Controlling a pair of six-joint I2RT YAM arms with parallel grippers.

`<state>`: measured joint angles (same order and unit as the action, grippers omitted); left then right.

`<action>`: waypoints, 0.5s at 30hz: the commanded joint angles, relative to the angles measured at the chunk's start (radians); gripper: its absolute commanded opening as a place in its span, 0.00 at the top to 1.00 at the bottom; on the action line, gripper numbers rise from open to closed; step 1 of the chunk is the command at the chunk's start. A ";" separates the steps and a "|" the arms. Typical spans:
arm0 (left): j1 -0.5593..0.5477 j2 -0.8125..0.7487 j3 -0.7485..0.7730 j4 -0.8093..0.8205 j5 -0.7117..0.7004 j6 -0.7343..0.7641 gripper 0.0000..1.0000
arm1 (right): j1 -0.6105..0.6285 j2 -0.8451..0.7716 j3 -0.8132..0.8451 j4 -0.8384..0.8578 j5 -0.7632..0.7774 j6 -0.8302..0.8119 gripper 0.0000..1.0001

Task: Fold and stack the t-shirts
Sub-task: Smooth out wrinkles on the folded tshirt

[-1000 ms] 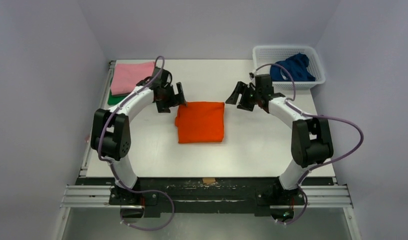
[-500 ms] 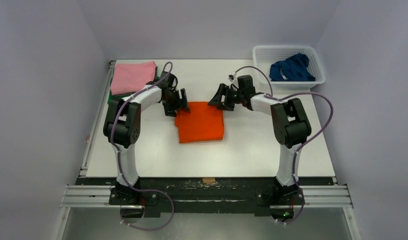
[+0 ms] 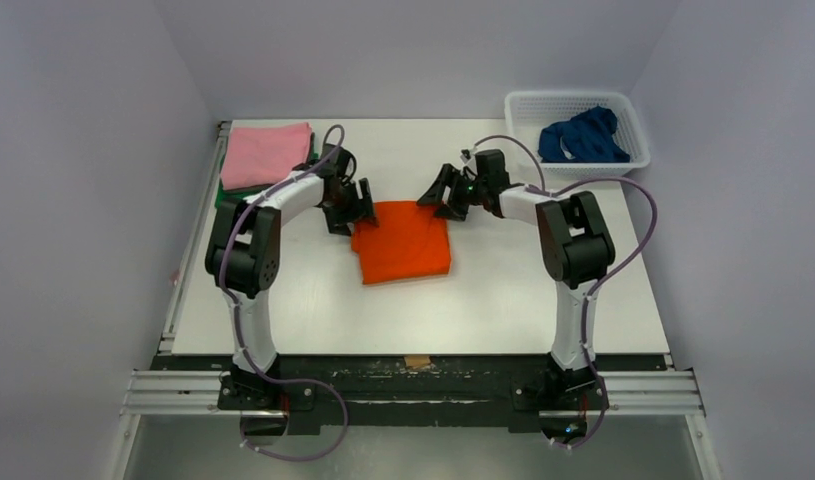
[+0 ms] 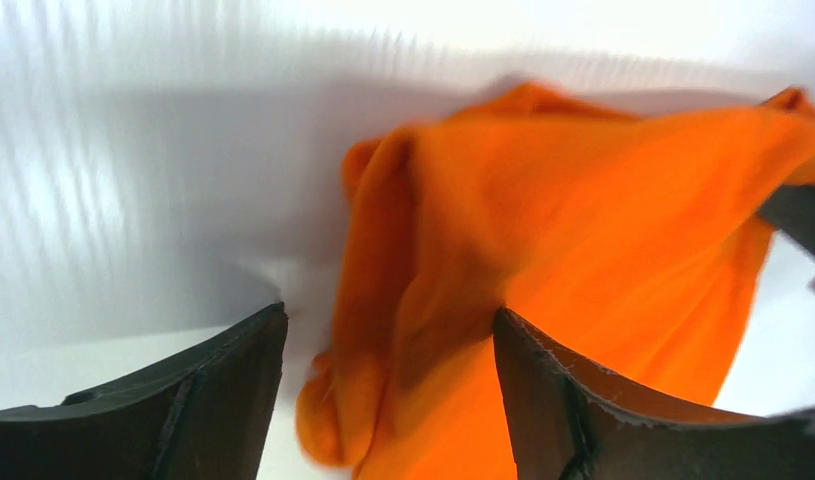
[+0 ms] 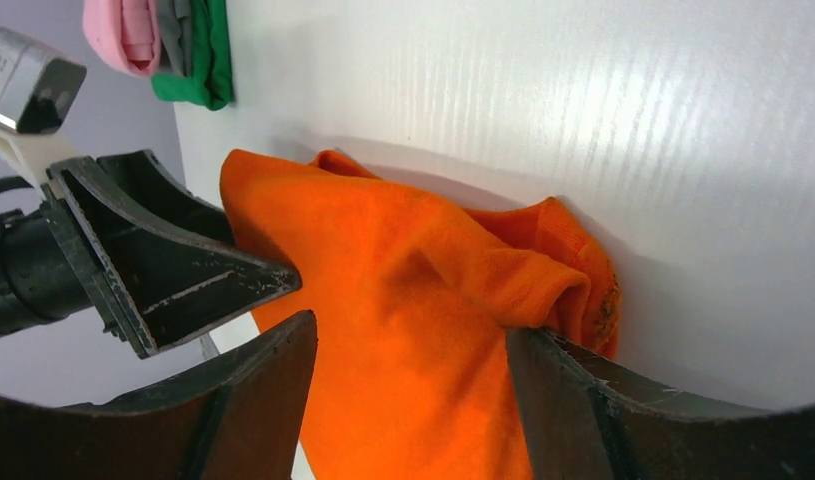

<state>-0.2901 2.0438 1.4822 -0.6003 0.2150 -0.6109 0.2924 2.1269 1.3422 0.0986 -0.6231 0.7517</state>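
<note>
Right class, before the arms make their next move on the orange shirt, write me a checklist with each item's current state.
1. left gripper open, astride the orange t-shirt's far-left corner: ok.
2. right gripper open at its far-right corner: ok.
3. Every cloth layer within the grip: cannot tell.
4. Far edge lying flat: not ok, bunched.
5. pink t-shirt lies flat at far left, ready to stack on: ok.

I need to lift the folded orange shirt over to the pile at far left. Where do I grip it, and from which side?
Grip the orange t-shirt by its two far corners, one per end effector, coming in low from the far edge. The folded layers bunch thick there, so a pinch should catch them all. The left end effector and the right end effector sit open astride those corners.
</note>
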 commanded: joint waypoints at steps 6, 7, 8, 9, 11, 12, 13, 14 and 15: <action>-0.057 -0.194 -0.183 0.038 -0.061 -0.062 0.25 | -0.015 -0.243 0.070 -0.143 0.018 -0.118 0.30; -0.066 -0.189 -0.186 0.045 -0.060 -0.067 0.25 | -0.015 -0.267 0.074 -0.162 0.024 -0.131 0.30; -0.072 -0.175 -0.185 0.050 -0.059 -0.072 0.25 | -0.015 -0.296 0.066 -0.173 0.034 -0.140 0.30; -0.080 -0.160 -0.183 0.056 -0.059 -0.076 0.25 | -0.015 -0.332 0.041 -0.176 0.048 -0.145 0.30; -0.090 -0.123 -0.167 0.055 -0.073 -0.087 0.25 | -0.015 -0.414 -0.034 -0.177 0.093 -0.151 0.30; -0.094 -0.102 -0.155 0.049 -0.080 -0.088 0.25 | -0.015 -0.457 -0.081 -0.177 0.116 -0.154 0.30; -0.097 -0.080 -0.136 0.040 -0.078 -0.089 0.26 | -0.015 -0.501 -0.129 -0.181 0.139 -0.156 0.30; -0.099 -0.061 -0.120 0.032 -0.071 -0.089 0.27 | -0.015 -0.545 -0.174 -0.192 0.163 -0.159 0.29; -0.105 -0.043 -0.108 0.032 -0.067 -0.087 0.28 | -0.016 -0.591 -0.220 -0.205 0.195 -0.162 0.29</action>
<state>-0.3832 1.9282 1.3182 -0.5793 0.1528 -0.6769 0.2790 1.6798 1.2636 -0.0410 -0.5369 0.6334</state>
